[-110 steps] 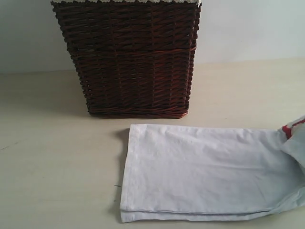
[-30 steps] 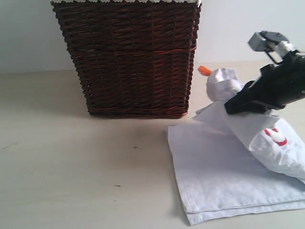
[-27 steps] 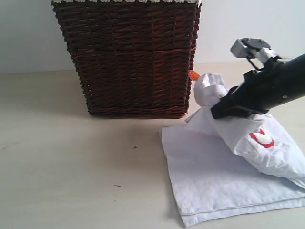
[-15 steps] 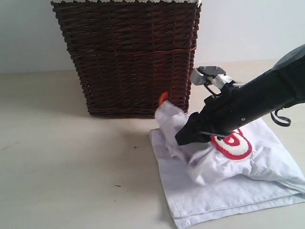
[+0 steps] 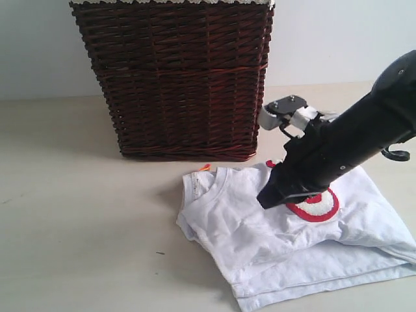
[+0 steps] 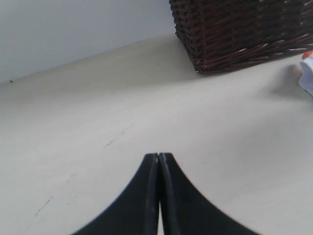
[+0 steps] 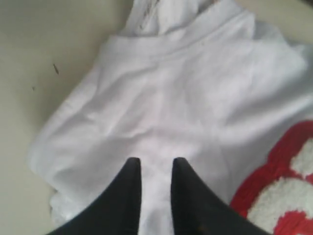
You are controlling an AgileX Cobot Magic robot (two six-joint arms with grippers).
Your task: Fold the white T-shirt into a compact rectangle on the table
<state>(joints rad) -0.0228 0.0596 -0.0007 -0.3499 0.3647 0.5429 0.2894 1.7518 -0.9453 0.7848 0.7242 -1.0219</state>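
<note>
We saw the white T-shirt (image 5: 240,224) (image 7: 171,93) lying on the table (image 5: 78,214) just in front of the dark wicker basket (image 5: 175,78), off the basket's right front corner and not touching it. It was folded over on itself. The collar end lay on top, rumpled, and flatter layers with their stacked edges showed on the side away from the basket. Its small orange neck tag (image 5: 205,168) stuck out at the collar, on the side nearest the basket. Part of the red-outlined fuzzy lettering (image 5: 316,208) (image 7: 286,191) faced up on the top layer.

The right gripper (image 5: 270,197) (image 7: 155,164) was over the shirt, between the collar and the lettering. Its two black fingers (image 7: 131,188) were parted by a narrow gap. We saw white cloth through that gap, but nothing was pinched between them. We could not tell whether the tips touched the fabric.

The left gripper (image 6: 159,157) was above bare table, well apart from the shirt and off the basket's other front corner. Its fingers were pressed together with nothing between them.

A lace-trimmed lining (image 5: 169,2) edged the basket's rim, and a pale wall (image 5: 338,39) stood behind the basket.
</note>
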